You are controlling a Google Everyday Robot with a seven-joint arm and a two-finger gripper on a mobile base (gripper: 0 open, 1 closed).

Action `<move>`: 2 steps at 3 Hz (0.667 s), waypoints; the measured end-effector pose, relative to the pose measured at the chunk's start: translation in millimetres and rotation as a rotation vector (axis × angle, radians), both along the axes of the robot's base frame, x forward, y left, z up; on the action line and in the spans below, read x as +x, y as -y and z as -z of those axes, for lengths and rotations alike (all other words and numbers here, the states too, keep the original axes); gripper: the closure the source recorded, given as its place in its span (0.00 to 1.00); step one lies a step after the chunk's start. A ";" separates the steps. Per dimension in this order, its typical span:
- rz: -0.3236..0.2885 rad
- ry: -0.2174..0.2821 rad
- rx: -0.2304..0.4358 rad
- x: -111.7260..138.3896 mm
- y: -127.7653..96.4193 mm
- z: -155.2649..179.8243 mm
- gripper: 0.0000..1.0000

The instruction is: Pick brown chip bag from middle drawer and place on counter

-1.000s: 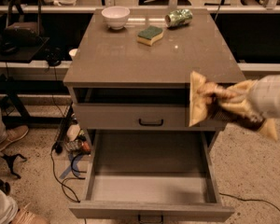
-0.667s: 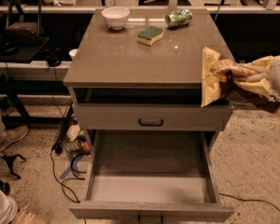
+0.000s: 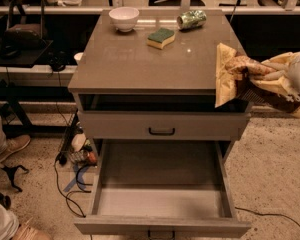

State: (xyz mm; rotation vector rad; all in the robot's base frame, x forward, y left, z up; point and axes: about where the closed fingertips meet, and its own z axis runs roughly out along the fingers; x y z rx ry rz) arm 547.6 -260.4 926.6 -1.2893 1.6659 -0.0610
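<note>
The brown chip bag (image 3: 233,73) hangs in my gripper (image 3: 268,74), tan end toward the cabinet. It is in the air at the right edge of the counter (image 3: 145,64), about level with the top. The gripper comes in from the right and is shut on the bag. The middle drawer (image 3: 160,176) is pulled out wide open below, its flat floor bare. Its black handle shows at the bottom edge of the view.
On the back of the counter stand a white bowl (image 3: 124,18), a green-and-yellow sponge (image 3: 161,37) and a crushed green can (image 3: 191,19). The upper drawer (image 3: 161,126) is closed. Cables and clutter lie on the floor at left. A person's shoe (image 3: 10,146) is at far left.
The gripper has lifted the bag from beside the upper drawer front up to the counter's right edge, moving slightly right.
</note>
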 end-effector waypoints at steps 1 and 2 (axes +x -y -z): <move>0.025 0.065 0.030 38.5 1.1 -31.3 1.00; 0.068 0.125 0.077 107.4 -18.2 -71.7 1.00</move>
